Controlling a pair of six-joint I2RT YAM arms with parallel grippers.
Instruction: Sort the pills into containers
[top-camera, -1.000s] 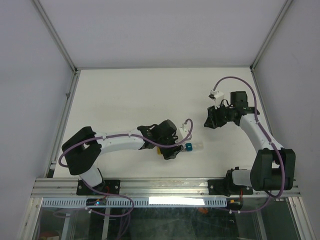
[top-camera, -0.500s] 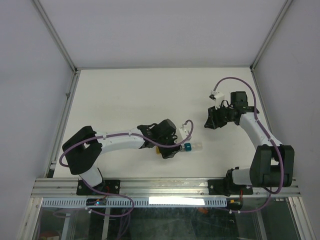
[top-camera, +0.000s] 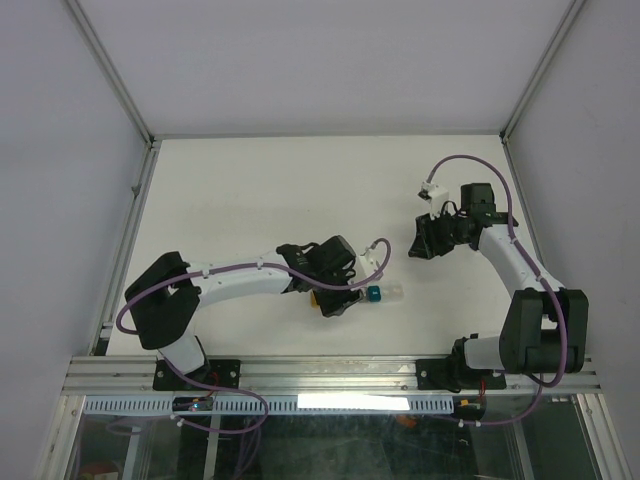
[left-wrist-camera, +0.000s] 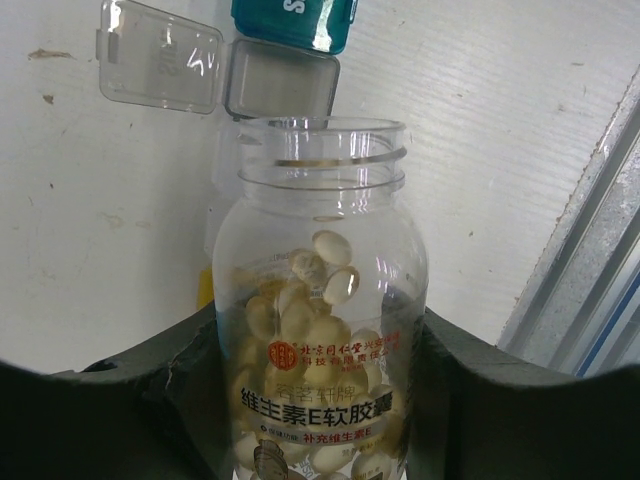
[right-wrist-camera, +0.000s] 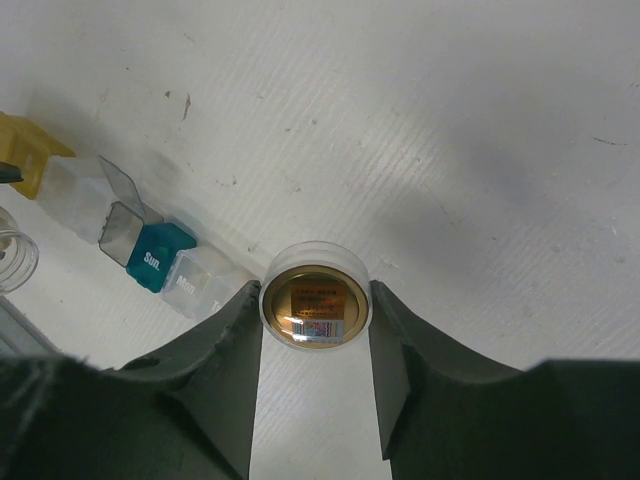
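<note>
My left gripper (left-wrist-camera: 318, 338) is shut on a clear pill bottle (left-wrist-camera: 322, 210) with no cap on it. Pale yellow pills (left-wrist-camera: 300, 315) fill its lower part. The bottle's mouth points at the containers: an open grey cell (left-wrist-camera: 280, 88) with its clear lid (left-wrist-camera: 160, 55) flipped back, and a teal cell (left-wrist-camera: 292, 22) beyond. In the right wrist view the row reads yellow (right-wrist-camera: 30, 155), grey (right-wrist-camera: 122, 228), teal (right-wrist-camera: 160, 257), clear (right-wrist-camera: 205, 280). My right gripper (right-wrist-camera: 316, 312) is shut on the round bottle cap (right-wrist-camera: 316, 297), held above the table. From above, the left gripper (top-camera: 338, 292) sits over the row of containers (top-camera: 380, 293).
An aluminium rail (left-wrist-camera: 590, 260) runs along the table's near edge, close to the bottle. White enclosure walls border the table (top-camera: 260, 190) on the left, back and right. The right gripper (top-camera: 418, 243) hangs over the table's right half.
Almost nothing differs. The left wrist has crept slightly with the bottle and the right arm's elbow has shifted a little; both grips are unchanged.
</note>
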